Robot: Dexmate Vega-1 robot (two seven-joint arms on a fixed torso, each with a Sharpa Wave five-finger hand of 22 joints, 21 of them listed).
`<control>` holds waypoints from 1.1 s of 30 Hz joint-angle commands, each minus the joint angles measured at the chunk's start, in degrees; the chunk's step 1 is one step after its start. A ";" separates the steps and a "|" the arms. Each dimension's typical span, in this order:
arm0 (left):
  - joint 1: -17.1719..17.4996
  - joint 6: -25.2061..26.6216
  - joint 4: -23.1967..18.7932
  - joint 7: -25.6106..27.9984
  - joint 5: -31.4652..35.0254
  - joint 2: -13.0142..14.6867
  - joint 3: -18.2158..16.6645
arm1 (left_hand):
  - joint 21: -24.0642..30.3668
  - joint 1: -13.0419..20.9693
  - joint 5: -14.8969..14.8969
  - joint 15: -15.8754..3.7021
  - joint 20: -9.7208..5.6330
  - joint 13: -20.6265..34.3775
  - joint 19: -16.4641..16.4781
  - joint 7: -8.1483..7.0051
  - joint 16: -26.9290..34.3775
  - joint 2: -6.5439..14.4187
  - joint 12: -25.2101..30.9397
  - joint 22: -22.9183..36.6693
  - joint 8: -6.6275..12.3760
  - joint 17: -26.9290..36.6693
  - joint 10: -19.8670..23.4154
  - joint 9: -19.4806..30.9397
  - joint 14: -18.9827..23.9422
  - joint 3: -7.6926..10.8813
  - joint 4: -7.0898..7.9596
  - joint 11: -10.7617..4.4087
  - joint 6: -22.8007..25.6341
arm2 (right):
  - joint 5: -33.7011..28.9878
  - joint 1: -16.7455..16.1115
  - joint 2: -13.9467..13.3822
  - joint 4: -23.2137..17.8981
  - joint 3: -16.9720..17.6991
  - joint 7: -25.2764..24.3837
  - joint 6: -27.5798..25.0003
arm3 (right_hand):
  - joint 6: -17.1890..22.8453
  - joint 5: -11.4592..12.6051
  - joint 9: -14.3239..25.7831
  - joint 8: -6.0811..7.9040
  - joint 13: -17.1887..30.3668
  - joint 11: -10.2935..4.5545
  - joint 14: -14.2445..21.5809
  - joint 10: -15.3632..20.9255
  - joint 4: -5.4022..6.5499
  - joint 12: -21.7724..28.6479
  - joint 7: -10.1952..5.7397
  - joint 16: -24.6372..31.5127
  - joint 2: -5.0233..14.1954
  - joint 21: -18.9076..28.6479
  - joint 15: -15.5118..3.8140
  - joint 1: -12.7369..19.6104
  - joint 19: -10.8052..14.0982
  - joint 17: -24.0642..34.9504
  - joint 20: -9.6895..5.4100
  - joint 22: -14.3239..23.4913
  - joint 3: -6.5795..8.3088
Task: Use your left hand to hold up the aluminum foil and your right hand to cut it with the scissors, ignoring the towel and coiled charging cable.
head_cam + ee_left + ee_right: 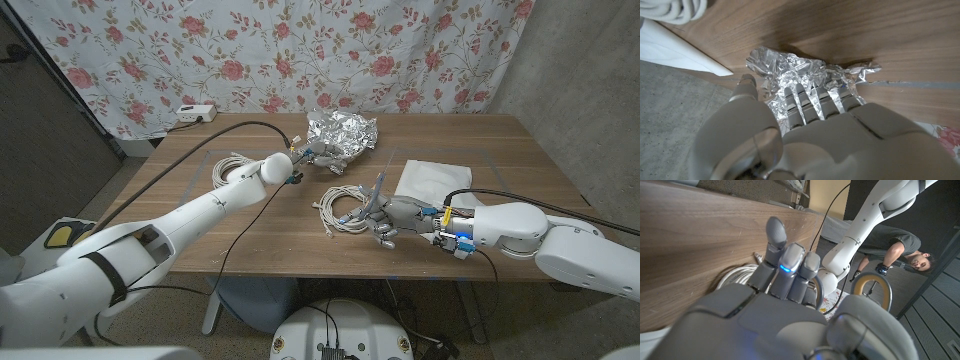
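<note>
No writing is legible (foil (340, 131), scissors (380, 188) unmarked).

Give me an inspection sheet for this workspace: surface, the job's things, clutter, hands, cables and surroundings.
Surface: wooden table, no spills seen.
Job's things: crumpled foil lying on the far side of the table; scissors in the right hand, blades pointing away from the robot.
Clutter: white towel right of centre.
Hands: left hand has its fingers on the foil's near edge, grip not clear; right hand holds the scissors over the table.
Cables: white coiled cable beside the right hand; second white coil to the left; black cable arching over the table.
Surroundings: floral curtain behind; power strip; a person nearby.
</note>
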 commanded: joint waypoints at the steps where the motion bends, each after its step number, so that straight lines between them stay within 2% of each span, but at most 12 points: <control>1: 1.07 2.23 -1.32 2.51 2.40 0.35 0.50 | 0.79 1.78 0.60 -5.93 -3.18 0.93 3.08 0.07 0.47 0.00 0.94 0.19 0.85 0.14 3.69 0.26 4.52 1.53 -0.24 -1.33 3.57 | -0.08 0.17 0.28 -0.22 0.03 -0.25 -0.44 | 6.09 -0.05 0.31 0.01 -0.03 -0.51 0.76 0.18 0.13 0.00 5.42 -0.11 0.47 0.13 -0.91 0.22 0.01 0.14 -1.29 0.04 0.26; 4: 1.79 3.25 -2.09 4.36 3.43 0.40 0.43 | 1.28 3.36 0.85 -7.56 -4.70 1.65 5.68 0.22 0.67 1.11 1.72 0.24 1.12 0.16 6.82 0.36 8.00 3.21 -0.34 -1.39 5.72 | 0.04 0.08 0.25 -0.38 0.15 -0.52 -0.59 | 6.12 -0.08 0.32 0.00 -0.18 -0.58 0.79 0.19 0.13 -0.13 5.38 -0.11 0.51 0.15 -0.91 0.24 0.01 0.14 -1.28 0.02 0.26; 6: 2.56 4.54 -2.69 5.78 3.65 0.23 0.04 | 2.69 4.73 0.92 -8.24 -6.94 2.41 10.39 -0.52 0.98 1.96 2.35 0.41 1.38 0.46 9.72 0.45 11.28 4.79 -0.39 -1.48 7.86 | 0.09 -0.16 0.18 -0.46 0.30 -0.74 -0.46 | 6.10 -0.10 0.33 -0.03 -0.11 -0.60 0.82 0.25 0.13 -0.09 5.40 -0.11 0.59 0.16 -0.91 0.28 -0.01 0.14 -1.28 0.01 0.29; 7: 3.20 6.17 -3.22 6.79 3.58 -0.13 -0.40 | 3.14 5.01 0.95 -8.39 -7.07 2.63 11.74 -0.09 1.18 2.43 2.63 0.48 1.48 0.62 10.83 0.47 12.30 5.28 -0.28 -1.51 8.48 | 0.09 -0.22 0.08 -0.55 0.36 -0.80 -0.50 | 6.10 -0.10 0.33 -0.03 -0.07 -0.59 0.83 0.25 0.13 -0.07 5.39 -0.11 0.60 0.20 -0.91 0.28 0.00 0.14 -1.27 0.05 0.29; 8: 3.52 5.99 -3.12 7.01 2.90 -0.19 -0.79 | 4.54 4.65 1.00 -8.27 -7.63 3.05 15.43 0.54 1.37 3.84 2.70 0.69 1.28 0.96 11.70 0.53 13.44 6.12 0.55 -0.88 8.71 | 0.14 -0.32 0.06 -0.53 0.42 -0.77 -0.33 | 6.11 -0.12 0.33 -0.04 -0.17 -0.60 0.86 0.21 0.13 -0.16 5.38 -0.10 0.63 0.00 -0.92 0.30 0.10 0.15 -1.26 -0.33 0.29; 10: 3.75 5.24 -2.50 6.60 1.13 -0.38 -1.48 | 5.81 4.08 0.98 -8.08 -8.20 3.51 18.53 0.97 1.60 3.76 2.91 0.92 1.54 1.10 13.01 0.56 15.03 6.61 0.76 -0.54 10.12 | 0.07 -0.53 -0.17 -0.72 0.60 -0.96 -0.29 | 6.17 -0.16 0.34 -0.05 -0.22 -0.63 0.91 0.23 0.13 -0.21 5.35 -0.10 0.68 0.36 -0.92 0.33 -0.01 0.14 -1.21 0.20 0.30; 11: 3.99 5.61 -2.70 7.38 1.41 -0.40 -1.50 | 6.65 4.79 1.16 -8.23 -8.76 3.78 20.42 1.46 1.83 4.16 2.97 1.09 1.91 1.25 13.62 0.60 15.97 7.41 0.32 -0.62 11.44 | 0.15 -0.60 -0.19 -0.73 0.65 -0.96 -0.23 | 6.18 -0.17 0.34 -0.05 -0.29 -0.64 0.93 0.19 0.13 -0.28 5.33 -0.10 0.70 0.29 -0.92 0.34 -0.01 0.14 -1.24 0.09 0.30; 15: 4.63 5.98 -3.50 9.26 2.14 -0.23 -1.40 | 9.57 8.68 1.39 -9.41 -10.34 5.21 25.70 0.70 5.57 5.11 4.48 1.83 2.98 3.88 17.70 0.91 21.18 8.89 -0.99 -1.32 14.84 | 0.26 -0.83 -0.30 -0.89 0.84 -1.24 -0.26 | 6.26 -0.25 0.36 -0.07 0.16 -0.53 1.00 0.41 0.17 0.05 5.29 -0.11 0.75 0.13 -0.91 0.30 0.14 0.14 -1.20 -0.30 0.25; 19: 5.65 5.79 -4.00 11.92 2.20 -0.36 -1.95 | 12.49 14.43 1.42 -9.92 -10.66 8.50 27.71 0.74 9.18 6.04 7.91 3.37 3.61 7.83 21.34 2.22 25.53 10.37 -1.16 -1.55 16.08 | 0.19 -0.95 -0.39 -1.14 0.90 -1.43 -0.37 | 6.35 -0.35 0.40 -0.09 0.02 -0.55 1.06 0.32 0.19 -0.05 5.28 -0.11 0.85 0.46 -0.91 0.31 -0.03 0.14 -1.25 0.17 0.25; 22: 6.94 6.55 -4.71 14.82 1.96 -0.75 -2.93 | 15.13 19.45 1.53 -9.85 -10.21 12.14 27.42 1.46 10.38 6.84 10.78 5.18 5.61 10.79 22.26 3.99 27.11 12.89 -0.42 -1.03 19.42 | 0.30 -1.11 -0.42 -1.18 1.02 -1.52 -0.24 | 6.41 -0.37 0.41 -0.09 -0.06 -0.61 1.08 0.34 0.20 -0.11 5.25 -0.11 0.90 0.27 -0.91 0.31 0.01 0.14 -1.28 -0.15 0.25; 27: 8.69 4.89 -5.01 18.94 1.24 -0.64 -4.41 | 16.54 20.76 1.38 -9.73 -10.41 14.01 27.24 2.82 10.89 6.97 12.09 6.05 6.60 12.20 22.65 4.98 28.13 13.93 0.41 -0.65 20.57 | 0.34 -1.07 -0.22 -1.06 0.96 -1.45 -0.22 | 6.44 -0.46 0.45 -0.14 -0.21 -0.50 1.10 0.32 0.25 -0.29 5.21 -0.13 1.05 0.33 -0.91 0.26 0.01 0.14 -1.25 -0.14 0.24; 33: 10.88 -2.80 -4.40 26.38 2.51 0.54 -5.76 | 17.40 21.47 1.19 -9.50 -10.35 15.44 26.18 3.04 10.92 6.90 12.90 6.84 7.16 13.19 22.51 5.76 28.14 14.51 0.86 -0.14 20.79 | 0.31 -0.06 0.68 -0.47 0.43 -0.69 -0.45 | 6.46 -0.55 0.49 -0.20 -0.20 -0.56 1.11 0.61 0.25 -0.31 5.19 -0.13 1.10 0.46 -0.91 0.25 -0.03 0.14 -1.24 -0.07 0.22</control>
